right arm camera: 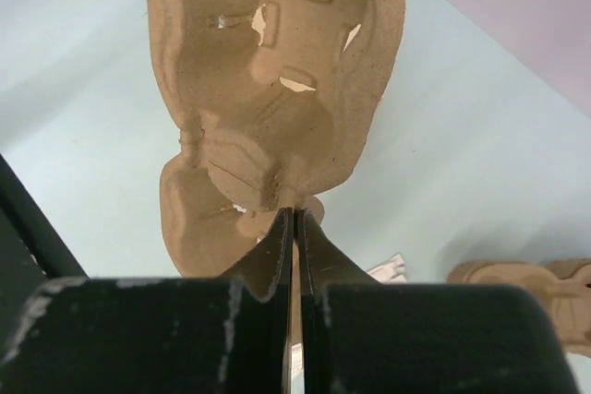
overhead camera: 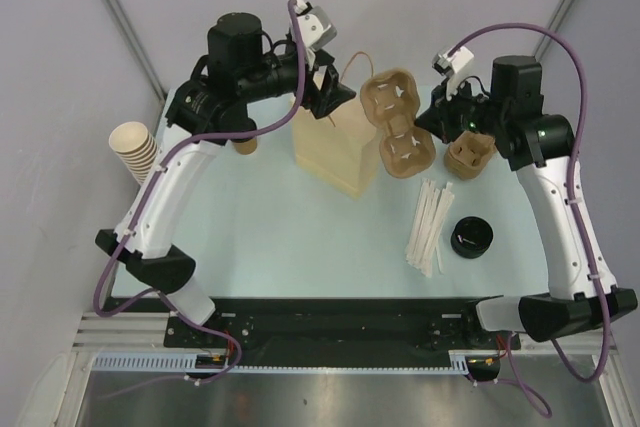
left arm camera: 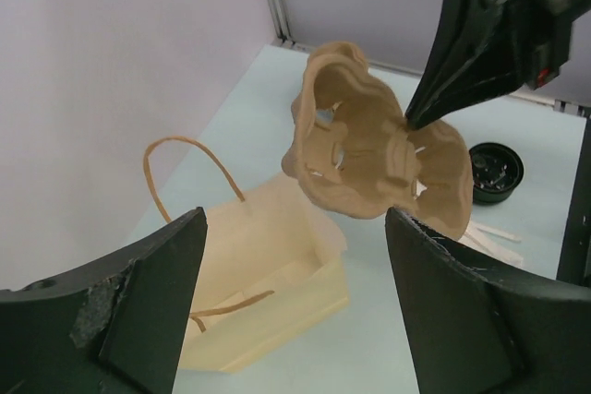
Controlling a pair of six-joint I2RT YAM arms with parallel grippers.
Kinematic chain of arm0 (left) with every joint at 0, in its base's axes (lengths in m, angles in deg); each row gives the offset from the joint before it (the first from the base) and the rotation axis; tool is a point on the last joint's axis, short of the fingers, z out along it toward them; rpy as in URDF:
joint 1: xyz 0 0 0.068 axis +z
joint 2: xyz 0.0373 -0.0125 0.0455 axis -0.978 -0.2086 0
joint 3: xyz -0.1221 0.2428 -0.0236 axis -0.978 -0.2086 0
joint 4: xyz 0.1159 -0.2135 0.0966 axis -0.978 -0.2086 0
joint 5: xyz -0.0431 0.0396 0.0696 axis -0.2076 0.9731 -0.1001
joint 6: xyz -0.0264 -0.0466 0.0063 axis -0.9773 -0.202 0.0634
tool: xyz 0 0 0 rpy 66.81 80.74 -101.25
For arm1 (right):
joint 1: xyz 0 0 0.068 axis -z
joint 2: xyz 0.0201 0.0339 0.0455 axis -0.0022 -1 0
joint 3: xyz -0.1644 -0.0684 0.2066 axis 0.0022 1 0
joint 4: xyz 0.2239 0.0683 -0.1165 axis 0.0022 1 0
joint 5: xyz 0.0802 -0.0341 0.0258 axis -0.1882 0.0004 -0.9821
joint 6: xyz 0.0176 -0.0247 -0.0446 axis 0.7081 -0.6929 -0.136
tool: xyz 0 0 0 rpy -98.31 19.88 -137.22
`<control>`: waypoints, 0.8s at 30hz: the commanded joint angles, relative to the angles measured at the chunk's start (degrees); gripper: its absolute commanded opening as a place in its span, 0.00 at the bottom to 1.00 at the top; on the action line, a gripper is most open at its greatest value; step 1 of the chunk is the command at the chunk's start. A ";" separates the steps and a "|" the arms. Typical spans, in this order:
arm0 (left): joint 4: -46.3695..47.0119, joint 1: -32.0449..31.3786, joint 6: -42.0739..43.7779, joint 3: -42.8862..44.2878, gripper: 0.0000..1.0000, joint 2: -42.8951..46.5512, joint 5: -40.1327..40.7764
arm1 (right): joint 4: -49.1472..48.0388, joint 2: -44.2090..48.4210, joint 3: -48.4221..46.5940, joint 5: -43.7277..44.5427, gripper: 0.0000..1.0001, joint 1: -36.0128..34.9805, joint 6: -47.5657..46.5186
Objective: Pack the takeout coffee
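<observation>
My right gripper is shut on the edge of a brown pulp cup carrier and holds it tilted in the air just right of an open cream paper bag. The right wrist view shows the jaws pinched on the carrier's rim. My left gripper hangs open above the bag's mouth with nothing between its fingers; from its wrist I see the bag below and the carrier beyond. A small tan paper cup stands left of the bag, partly hidden by my left arm.
A second carrier lies on the table under my right arm. Pale stirrer sticks and a black lid lie at the front right. A stack of nested tan cups leans at the table's left edge.
</observation>
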 commanded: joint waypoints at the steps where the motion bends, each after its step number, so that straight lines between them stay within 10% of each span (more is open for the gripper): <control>1: -4.60 -1.07 3.55 -0.55 0.82 -0.44 -1.43 | 2.57 2.87 0.06 6.60 0.00 -2.30 -6.43; 24: -8.12 -3.36 0.75 -1.25 0.59 -3.70 -2.48 | 6.53 6.21 -2.23 12.22 0.00 -13.20 -14.17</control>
